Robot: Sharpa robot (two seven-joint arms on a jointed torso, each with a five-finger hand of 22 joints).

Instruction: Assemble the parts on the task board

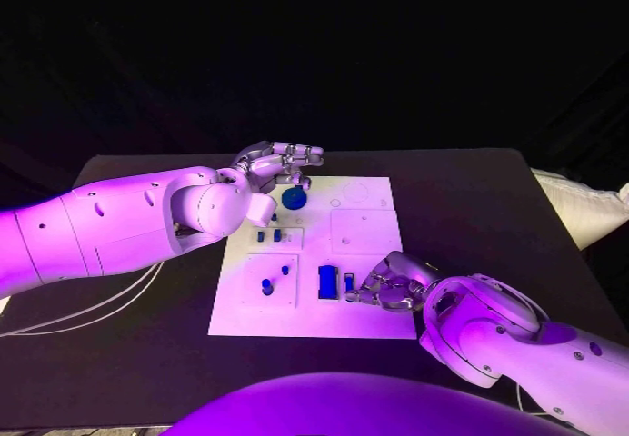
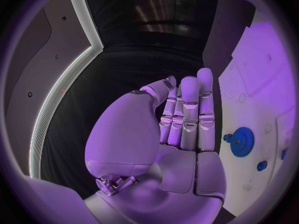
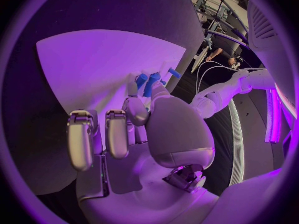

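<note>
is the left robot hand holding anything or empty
Empty. In the left wrist view the left robot hand has its fingers straight, side by side, nothing in them; the blue gear lies apart on the task board.

In the head view, centre frame, the left hand [image 1: 275,163] hangs above the blue gear [image 1: 296,196] at the task board [image 1: 367,318]'s top edge, and its fingers [image 1: 304,153] do not touch the gear. Lower right of the board, the right hand [image 1: 391,283] shows next to the narrow blue part [image 1: 349,282] beside the blue block [image 1: 328,282], and whether it holds anything is unclear to us. The small blue pegs [image 1: 267,235] at the board's left are too small to tell apart.
</note>
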